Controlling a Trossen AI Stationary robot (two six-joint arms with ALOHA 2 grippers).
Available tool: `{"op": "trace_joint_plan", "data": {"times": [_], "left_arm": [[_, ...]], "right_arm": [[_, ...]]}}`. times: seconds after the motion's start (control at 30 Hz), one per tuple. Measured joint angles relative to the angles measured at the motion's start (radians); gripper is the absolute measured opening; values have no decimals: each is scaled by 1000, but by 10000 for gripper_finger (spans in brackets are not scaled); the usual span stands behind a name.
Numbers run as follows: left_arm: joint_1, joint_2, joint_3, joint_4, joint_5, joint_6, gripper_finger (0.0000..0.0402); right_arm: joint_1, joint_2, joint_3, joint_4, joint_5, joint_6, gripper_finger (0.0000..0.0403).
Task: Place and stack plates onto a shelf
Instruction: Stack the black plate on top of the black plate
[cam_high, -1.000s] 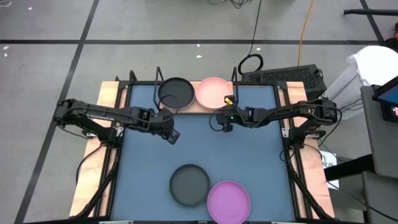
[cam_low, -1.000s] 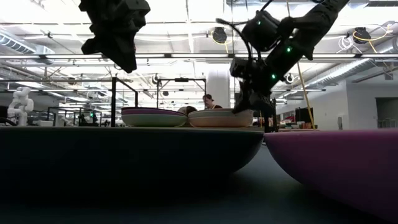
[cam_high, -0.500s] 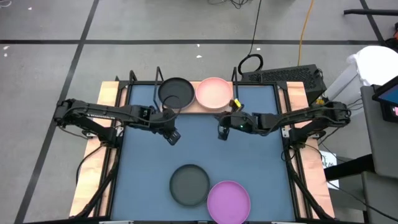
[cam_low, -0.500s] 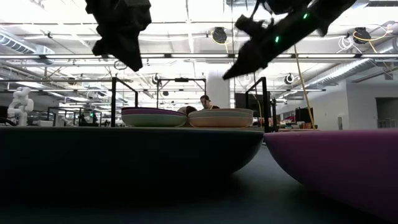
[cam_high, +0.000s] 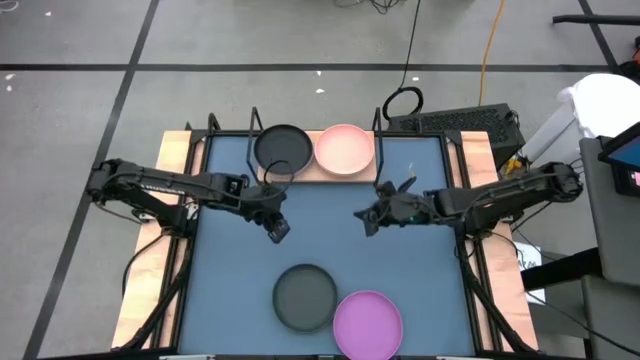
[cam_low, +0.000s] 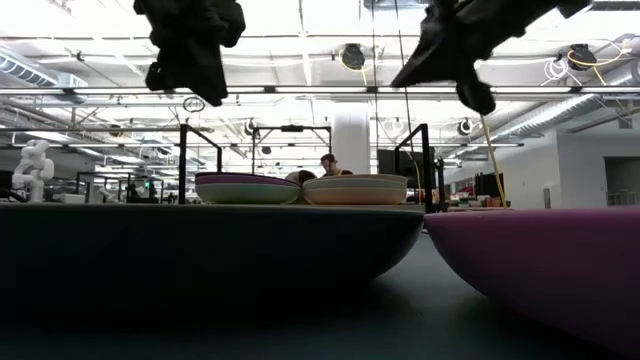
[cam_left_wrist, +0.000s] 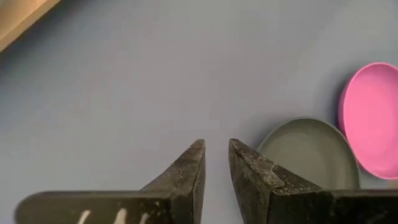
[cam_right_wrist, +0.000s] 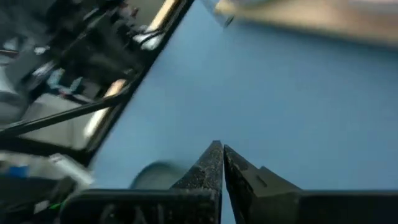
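Only four plates can be counted from above: one dark grey plate (cam_high: 283, 149) and one pink plate (cam_high: 345, 149) side by side on the shelf (cam_high: 313, 170) at the far edge of the bench, plus a second dark grey plate (cam_high: 305, 297) and one purple plate (cam_high: 367, 322) on the blue mat (cam_high: 330, 240) near the front edge, where the purple one touches the grey one's rim. The low view shows that the two on the shelf rest on further plates, with a purple rim visible under the dark grey one; how many lie in each stack cannot be told. In that view the front two plates fill the foreground and are cut off by the picture's edges. The left gripper (cam_high: 278, 229) hangs above the bare mat between the shelf and the front plates; its fingers (cam_left_wrist: 186, 174) stand slightly parted with nothing between them. The right gripper (cam_high: 368, 221) hangs above the mat on the right side, level with the left one and well apart from it; its fingers (cam_right_wrist: 208, 167) are closed together and empty. The right wrist view is blurred, but the mat and the bench frame can be made out.
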Motion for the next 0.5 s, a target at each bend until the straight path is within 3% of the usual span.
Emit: {"op": "trace_joint_plan", "data": {"times": [0.27, 0.5], "left_arm": [[-92, 0, 0, 3, -35, -106, 76], [-201, 0, 0, 4, -45, -220, 76]], "right_arm": [[150, 32, 1, -12, 0, 283, 0], [221, 39, 1, -76, -1, 431, 0]]}}
